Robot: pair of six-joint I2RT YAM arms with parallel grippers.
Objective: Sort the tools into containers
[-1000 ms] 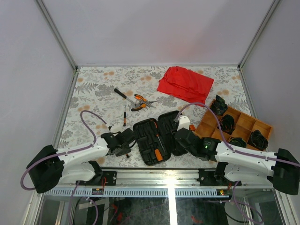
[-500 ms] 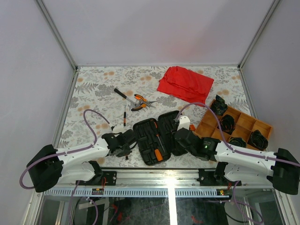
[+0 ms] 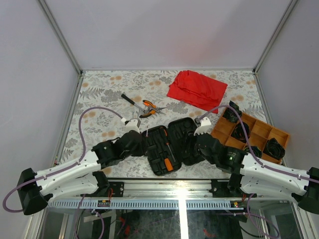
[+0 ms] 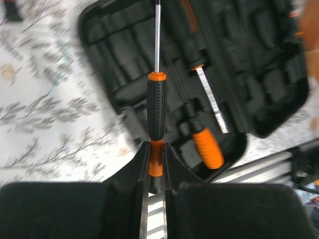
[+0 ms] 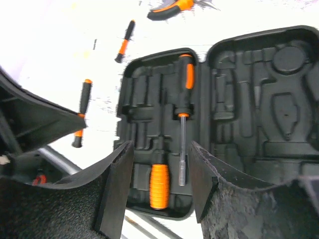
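Left wrist: screwdriver (image 4: 156,112) shaft tip cut by top edge, butt end buried between left gripper (image 4: 155,148) fingers; tool case (image 4: 259,74) motion-blurred, top side cut off; right wrist: pliers (image 5: 172,6) cropped by top edge, washed out; top view: left gripper fingers hidden under its wrist.

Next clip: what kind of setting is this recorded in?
Most likely a lab robot cell rather than a real workshop. Plain white panels in an aluminium frame box in a table with a floral cover. A left arm and a right arm are bolted to a rail at its near edge.
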